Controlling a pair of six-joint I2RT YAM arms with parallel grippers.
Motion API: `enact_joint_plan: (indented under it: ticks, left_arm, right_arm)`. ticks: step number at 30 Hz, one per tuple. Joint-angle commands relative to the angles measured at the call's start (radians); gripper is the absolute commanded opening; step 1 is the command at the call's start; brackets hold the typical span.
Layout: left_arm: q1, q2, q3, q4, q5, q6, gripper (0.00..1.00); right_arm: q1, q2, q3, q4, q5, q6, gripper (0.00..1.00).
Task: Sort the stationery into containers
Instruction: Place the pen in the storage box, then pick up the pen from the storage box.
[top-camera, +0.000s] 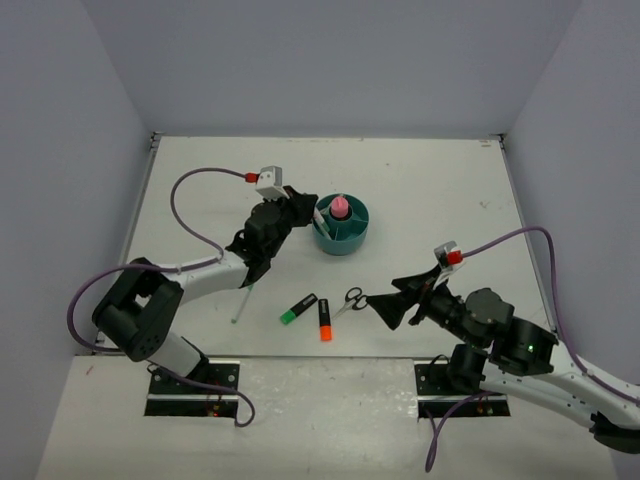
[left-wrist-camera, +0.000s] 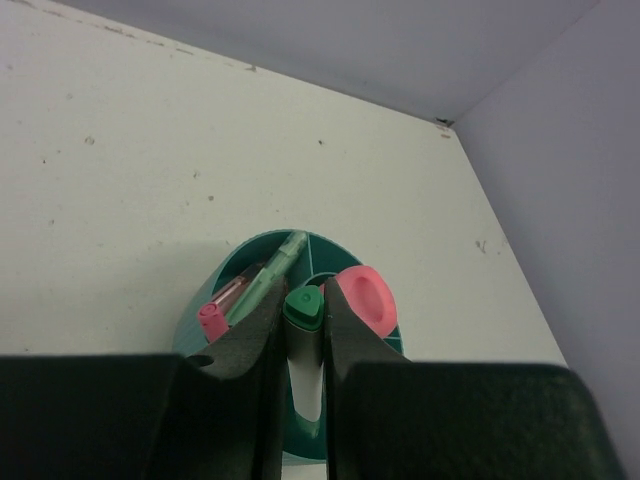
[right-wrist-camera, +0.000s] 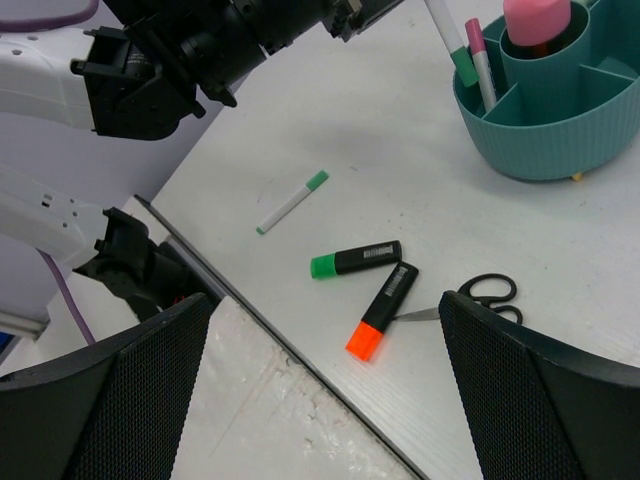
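Observation:
The teal organizer (top-camera: 341, 236) stands mid-table with a pink-capped glue stick (top-camera: 340, 207) upright in its central well. My left gripper (top-camera: 303, 208) hovers at its left rim, shut on a white pen with a green cap (left-wrist-camera: 304, 306), which points down into the organizer (left-wrist-camera: 192, 332). A pink-capped pen (left-wrist-camera: 212, 321) and a pale green pen (left-wrist-camera: 272, 270) lean in one compartment. On the table lie a green highlighter (right-wrist-camera: 355, 261), an orange highlighter (right-wrist-camera: 383, 311), black-handled scissors (right-wrist-camera: 487, 293) and a white green-tipped pen (right-wrist-camera: 292, 201). My right gripper (right-wrist-camera: 325, 330) hangs open just right of the scissors, holding nothing.
The near table edge (right-wrist-camera: 250, 315) runs just below the highlighters. The white pen (top-camera: 240, 305) lies close to the left arm's forearm (top-camera: 215, 272). White walls enclose the table at the back and sides.

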Motion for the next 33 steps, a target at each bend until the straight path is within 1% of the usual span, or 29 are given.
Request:
enact_joint_plan:
  ticks: [1,2,3,4,6,8,9,11,16,18,20,23,27,29,30,33]
  left_arm:
    - [0.004,0.026,0.051,0.122,-0.027,0.016,0.04]
    - [0.004,0.032,0.056,0.118,-0.025,0.014,0.06]
    - [0.004,0.039,0.061,0.115,-0.022,0.012,0.12]
    - [0.004,0.043,0.063,0.11,-0.022,0.008,0.2]
    - [0.004,0.047,0.058,0.101,-0.027,-0.004,0.41]
    - [0.004,0.046,0.051,0.098,-0.029,-0.008,0.59]
    - [0.004,0.045,0.046,0.099,-0.03,-0.01,0.63]
    - [0.004,0.033,0.037,0.098,-0.026,-0.008,0.75]
    - [0.004,-0.038,0.037,0.036,-0.04,-0.005,0.79]
    - [0.005,-0.109,0.026,0.012,-0.065,0.007,0.82]
    - [0.004,-0.122,0.034,-0.016,-0.092,0.025,0.83]
    - [0.004,-0.131,0.076,-0.119,-0.101,0.035,0.83]
    - [0.005,-0.176,0.054,-0.179,-0.102,-0.007,0.85]
    - [0.004,-0.203,0.052,-0.264,-0.075,-0.054,0.86]
    - [0.004,-0.206,0.049,-0.271,-0.065,-0.061,0.87]
    - [0.0,-0.225,0.009,-0.317,0.037,-0.122,0.88]
  right_arm:
    - [0.002,0.021,0.018,0.014,-0.005,0.004,0.99]
    - [0.002,0.029,0.02,0.014,-0.012,0.002,0.99]
    - [0.002,0.04,0.022,0.015,-0.021,-0.001,0.99]
    - [0.002,0.049,0.024,0.016,-0.029,-0.003,0.99]
    - [0.002,0.068,0.027,0.019,-0.041,-0.006,0.99]
    - [0.001,0.081,0.03,0.024,-0.052,-0.011,0.99]
    - [0.001,0.086,0.031,0.026,-0.055,-0.013,0.99]
    - [0.002,0.1,0.036,0.035,-0.057,-0.015,0.99]
    - [0.002,0.136,0.048,0.038,-0.055,-0.022,0.99]
    - [0.002,0.148,0.045,0.046,-0.056,-0.025,0.99]
    - [0.002,0.156,0.041,0.052,-0.044,-0.022,0.99]
    - [0.002,0.172,0.044,0.055,-0.037,-0.015,0.99]
    - [0.001,0.184,0.043,0.054,-0.019,-0.007,0.99]
    - [0.002,0.197,0.043,0.044,0.009,-0.002,0.99]
    - [0.002,0.2,0.044,0.039,0.012,0.002,0.99]
    - [0.002,0.225,0.051,0.027,0.042,0.016,0.99]
